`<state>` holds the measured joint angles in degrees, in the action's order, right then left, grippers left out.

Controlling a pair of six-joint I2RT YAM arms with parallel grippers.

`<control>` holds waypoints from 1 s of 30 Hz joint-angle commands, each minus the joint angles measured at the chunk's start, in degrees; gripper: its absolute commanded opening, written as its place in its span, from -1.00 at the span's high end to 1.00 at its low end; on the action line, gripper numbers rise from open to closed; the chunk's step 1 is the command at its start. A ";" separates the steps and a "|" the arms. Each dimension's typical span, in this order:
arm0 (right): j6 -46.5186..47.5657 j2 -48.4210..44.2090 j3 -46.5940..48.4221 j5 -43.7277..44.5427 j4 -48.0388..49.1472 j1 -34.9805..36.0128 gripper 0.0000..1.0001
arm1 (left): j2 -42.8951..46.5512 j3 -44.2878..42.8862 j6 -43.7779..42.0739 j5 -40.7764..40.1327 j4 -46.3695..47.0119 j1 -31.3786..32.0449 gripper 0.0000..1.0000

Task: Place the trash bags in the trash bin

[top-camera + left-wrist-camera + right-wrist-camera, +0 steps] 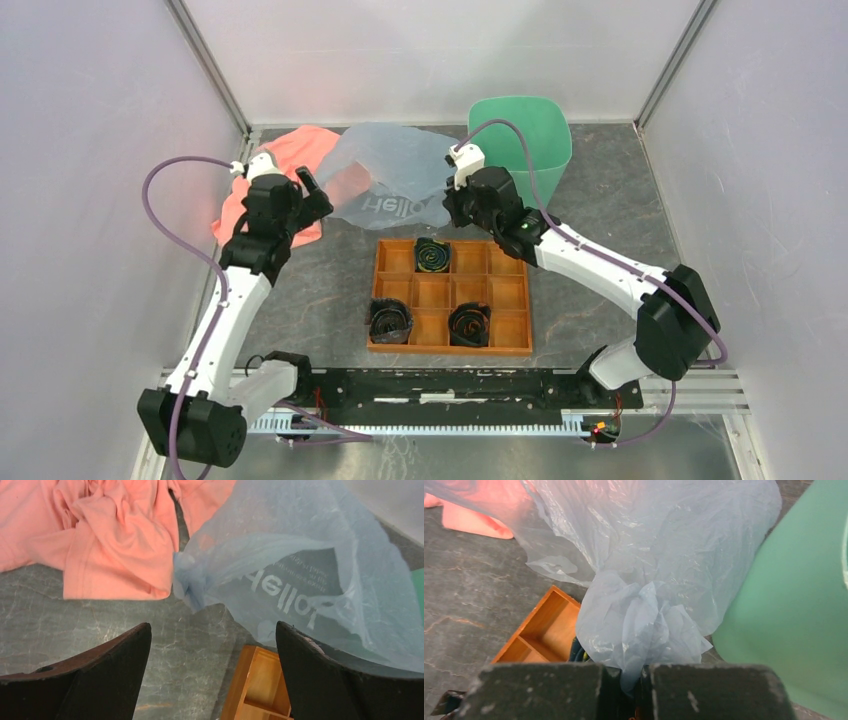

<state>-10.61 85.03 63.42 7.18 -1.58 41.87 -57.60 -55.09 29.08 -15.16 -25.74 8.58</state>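
The pale blue trash bag [395,175] hangs from my right gripper over the back of the table, its white lettering showing. It fills part of the left wrist view [300,575] and the right wrist view [649,565]. My right gripper [624,677] is shut on a bunched corner of the bag, just left of the mint-green trash bin [522,135], whose side shows close by in the right wrist view [794,610]. My left gripper [212,630] is open and empty, above bare table near the bag's knotted left end [187,577]. In the top view it [308,190] is at the bag's left edge.
A salmon-pink cloth [285,160] lies at the back left, partly under the bag. An orange-brown wooden compartment tray [450,295] sits mid-table and holds three black coiled rolls [433,256]. Grey walls close in at the back, left and right.
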 commanded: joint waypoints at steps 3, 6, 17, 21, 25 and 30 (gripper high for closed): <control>-3.00 -2.15 1.59 -6.51 3.34 -1.41 1.00 | -1.60 2.32 2.95 -2.39 -0.51 -0.14 -1.00; -2.99 -2.15 1.71 -8.43 3.61 -1.61 1.00 | -4.77 1.33 2.58 -4.63 1.47 -0.21 -1.00; 1.22 -4.80 1.54 -13.45 3.17 -1.72 1.00 | -12.63 -4.83 1.38 -6.17 2.04 -3.27 -0.44; 3.87 -6.41 3.36 -16.01 3.10 -1.75 0.99 | -7.54 -6.55 -1.52 -0.82 4.15 -3.31 0.57; 6.96 -8.01 9.24 -17.71 1.76 -1.70 0.99 | -1.88 -11.29 -1.64 9.65 6.12 -3.25 0.96; 10.91 -11.39 18.73 -15.01 -1.35 -1.71 0.99 | 0.03 -20.10 4.96 28.02 12.96 -2.55 0.96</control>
<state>-4.19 79.33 73.87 -8.88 -3.81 40.27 -59.81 -66.65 29.30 -3.75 -22.46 5.28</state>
